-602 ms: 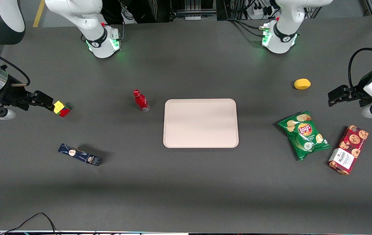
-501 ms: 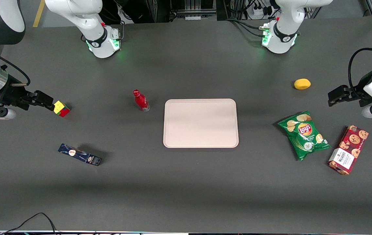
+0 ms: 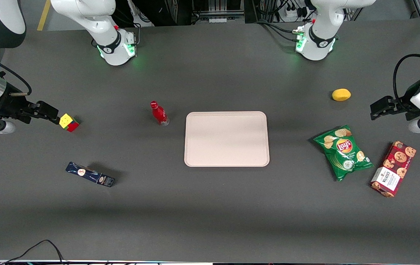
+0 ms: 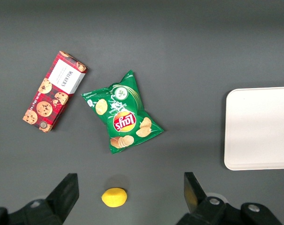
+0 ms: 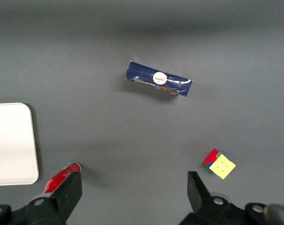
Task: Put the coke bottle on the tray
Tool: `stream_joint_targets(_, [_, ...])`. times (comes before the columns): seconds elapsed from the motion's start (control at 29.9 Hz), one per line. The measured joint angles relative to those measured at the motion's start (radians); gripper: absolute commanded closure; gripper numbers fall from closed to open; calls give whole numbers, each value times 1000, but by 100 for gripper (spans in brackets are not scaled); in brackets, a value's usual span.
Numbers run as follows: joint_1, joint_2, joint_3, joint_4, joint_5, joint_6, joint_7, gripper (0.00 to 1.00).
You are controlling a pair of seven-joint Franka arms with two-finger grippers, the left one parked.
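Coke bottle [image 3: 159, 113] stands upright on the dark grey surface [image 3: 210, 206], just beside the tray [image 3: 226, 138] toward the working arm's end, not touching its rim. The tray lies flat at mid-surface. The pincer [image 3: 49, 112] hangs well apart from the tray at the working arm's end, fingers [image 5: 70, 191] spread and holding nothing, close beside a multicoloured cube [image 3: 68, 122]. A dark blue oblong box [image 3: 90, 174] lies nearer the front camera than the tray's bottle-side edge. Toward the parked arm's end lies a green crisp bag [image 3: 343, 152].
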Motion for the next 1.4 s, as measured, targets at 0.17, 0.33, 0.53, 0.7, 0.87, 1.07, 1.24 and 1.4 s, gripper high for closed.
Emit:
stream_joint_targets(0.17, [0,0,0,0,0,-2,0,0])
stream_joint_targets(0.33, [0,0,0,0,0,-4,0,0])
stream_joint_targets(0.53, [0,0,0,0,0,-9,0,0])
stream_joint_targets(0.7, [0,0,0,0,0,-23,0,0])
stream_joint_targets(0.87, [1,0,1,3,1,-30,0,0])
stream_joint_targets(1.07, [10,0,11,8,1,-33,11,0])
stream_joint_targets(1.24, [41,-4,16,9,2,-37,52,0])
stream_joint_targets(1.4, [87,-11,19,9,2,-54,117,0])
